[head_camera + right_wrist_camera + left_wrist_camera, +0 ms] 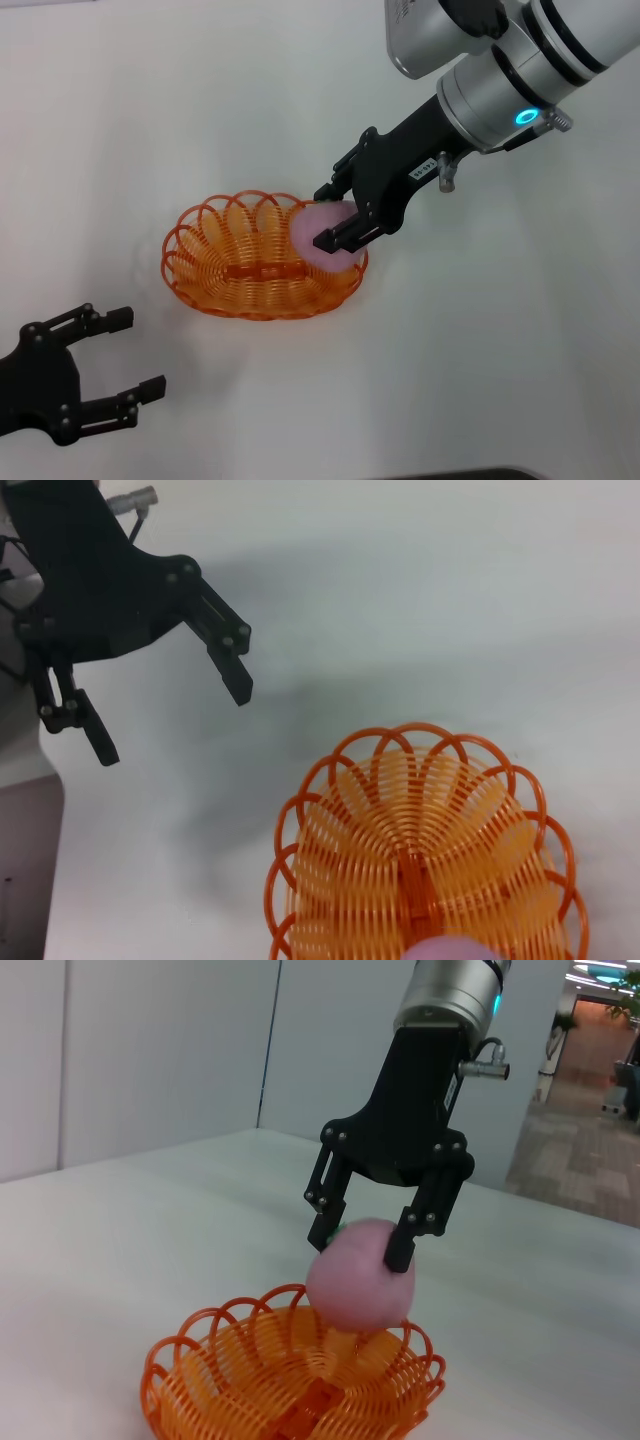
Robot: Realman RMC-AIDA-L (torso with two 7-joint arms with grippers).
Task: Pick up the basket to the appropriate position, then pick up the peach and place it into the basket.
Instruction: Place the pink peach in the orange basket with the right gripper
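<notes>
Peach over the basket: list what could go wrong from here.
1. The right gripper holds the peach above the basket's end near the scalloped rim, not its middle; released here, it may hit the rim and roll out onto the table.
2. The light basket could tip or slide if pushed.
3. The open left gripper sits apart, not steadying it.

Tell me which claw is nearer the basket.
Right. The right claw holds the peach just above the basket at its right end. The left claw is open, off the basket's near-left side.
</notes>
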